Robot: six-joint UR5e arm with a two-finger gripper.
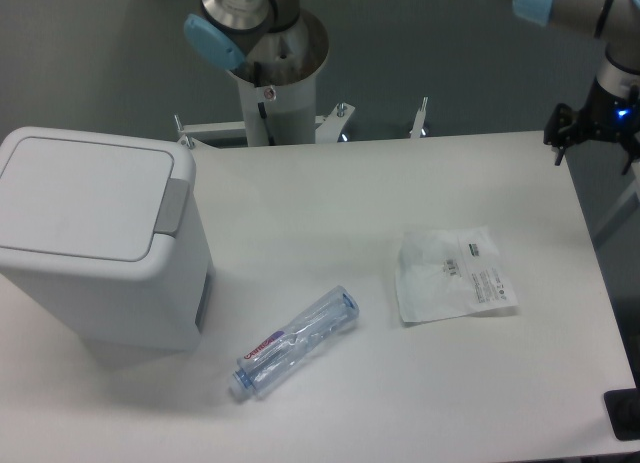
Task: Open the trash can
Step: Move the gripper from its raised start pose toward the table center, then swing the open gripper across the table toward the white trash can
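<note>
The trash can (95,243) is a large white boxy bin standing at the left of the white table (400,363). Its flat lid (85,193) is down and shut. The grey push tab (172,205) sits at the lid's right edge. My gripper (598,141) hangs at the far right, above the table's back right corner and far from the trash can. Its jaws stand apart with nothing between them. One black finger (558,133) shows clearly; the other is partly cut off by the frame edge.
A crushed clear plastic bottle (298,343) lies on the table just right of the trash can. A clear plastic wrapper (455,273) lies right of centre. The metal robot base (275,73) stands behind the table's back edge.
</note>
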